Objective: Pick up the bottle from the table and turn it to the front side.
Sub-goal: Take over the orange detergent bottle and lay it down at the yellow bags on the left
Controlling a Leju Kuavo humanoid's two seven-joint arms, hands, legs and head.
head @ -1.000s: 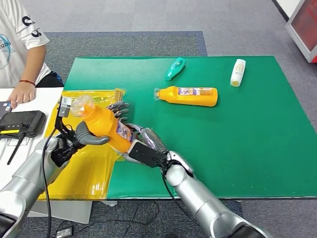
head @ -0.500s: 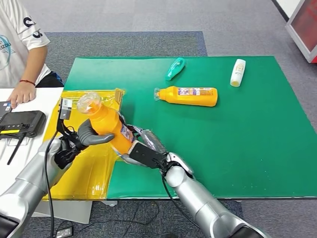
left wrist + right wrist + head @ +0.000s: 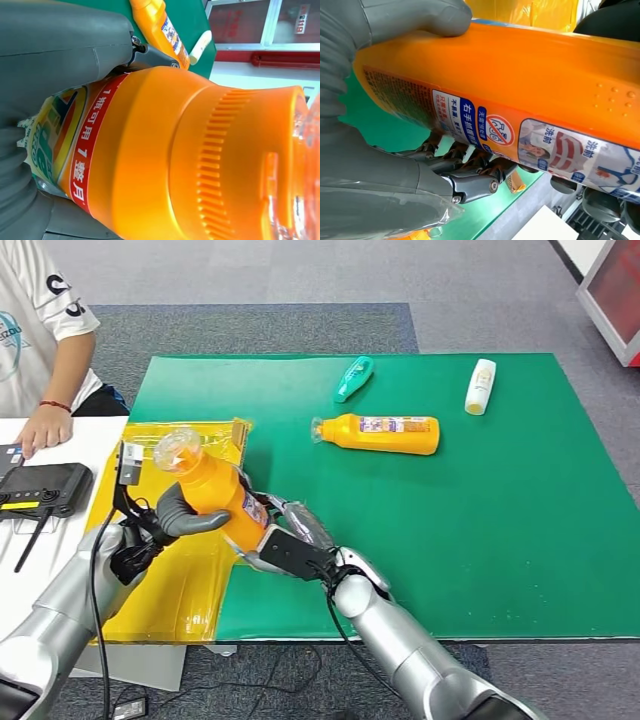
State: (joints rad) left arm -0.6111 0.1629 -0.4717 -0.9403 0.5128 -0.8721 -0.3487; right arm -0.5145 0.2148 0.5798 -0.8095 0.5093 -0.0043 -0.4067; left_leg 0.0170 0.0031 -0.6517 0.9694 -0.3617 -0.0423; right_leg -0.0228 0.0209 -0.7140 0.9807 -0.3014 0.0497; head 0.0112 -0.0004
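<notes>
Currently the orange bottle (image 3: 215, 495) is lifted off the desk (image 3: 453, 540), over the seam between the yellow sheet (image 3: 177, 585) and the green mat (image 3: 490, 520). Its long axis runs from about four o'clock to ten o'clock in the head view, the clear cap (image 3: 176, 450) at the ten o'clock, higher end and the base at four o'clock. The left hand (image 3: 162, 518) wraps the upper body, thumb (image 3: 195, 522) across the front, fingers holding the bottle. The right hand (image 3: 283, 540) grips the lower end, dark fingers (image 3: 478, 167) curled under the label, thumb on top. A second orange bottle (image 3: 381, 432) lies at twelve o'clock on the mat, cap pointing nine o'clock. A teal bottle (image 3: 353, 378) and a white bottle (image 3: 481, 386) lie beyond it.
</notes>
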